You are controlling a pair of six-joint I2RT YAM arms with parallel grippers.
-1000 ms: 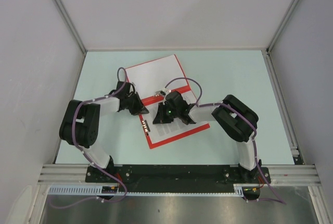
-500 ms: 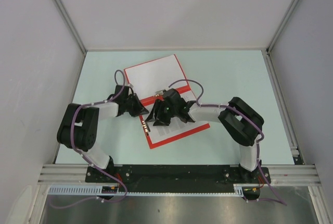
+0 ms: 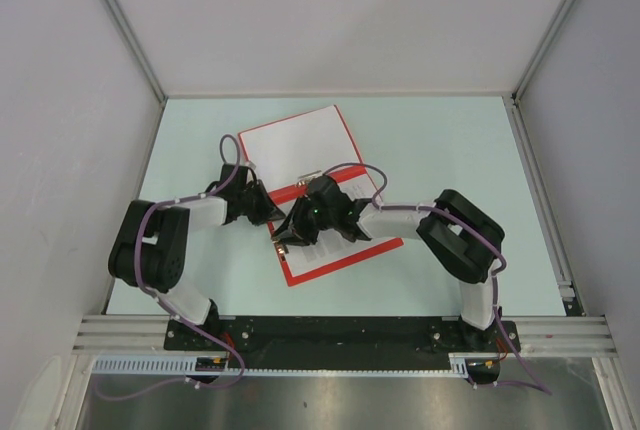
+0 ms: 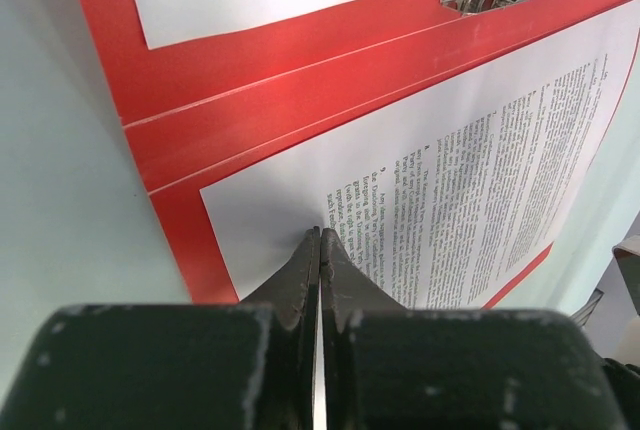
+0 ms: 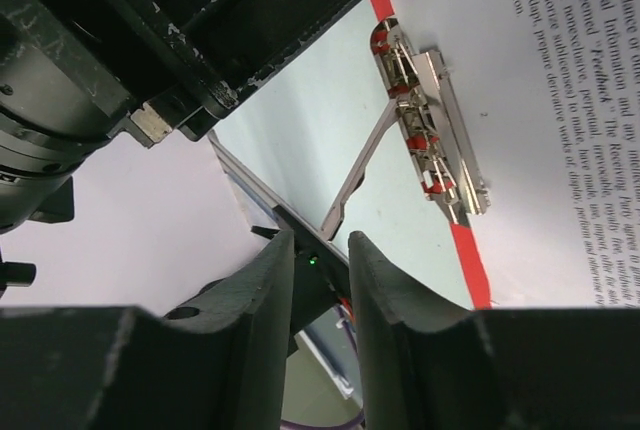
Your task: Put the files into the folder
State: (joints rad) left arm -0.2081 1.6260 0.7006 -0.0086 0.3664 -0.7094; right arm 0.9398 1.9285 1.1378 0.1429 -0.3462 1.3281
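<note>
The red folder (image 3: pixel 343 259) lies open on the table, slanted. A printed white sheet of the files (image 3: pixel 350 246) lies on its near half, and a blank white sheet (image 3: pixel 298 143) on its far half. My left gripper (image 3: pixel 270 212) is shut, its tips (image 4: pixel 320 236) resting on the printed sheet (image 4: pixel 480 170) near the folder's red border (image 4: pixel 250 100). My right gripper (image 3: pixel 287 239) is narrowly open at the clip on the left edge of the folder's near half. In the right wrist view (image 5: pixel 322 240) the raised lever (image 5: pixel 362 168) of the metal clip (image 5: pixel 432 120) ends right at the gap between the fingers, ungripped.
The two wrists are close together over the folder's left edge, and the left arm's black body (image 5: pixel 200 30) fills the upper left of the right wrist view. Grey walls (image 3: pixel 80 100) enclose the pale green table (image 3: pixel 450 150) on three sides.
My right gripper has moved left and up, to the clip on the folder's left edge. The left gripper has barely shifted.
</note>
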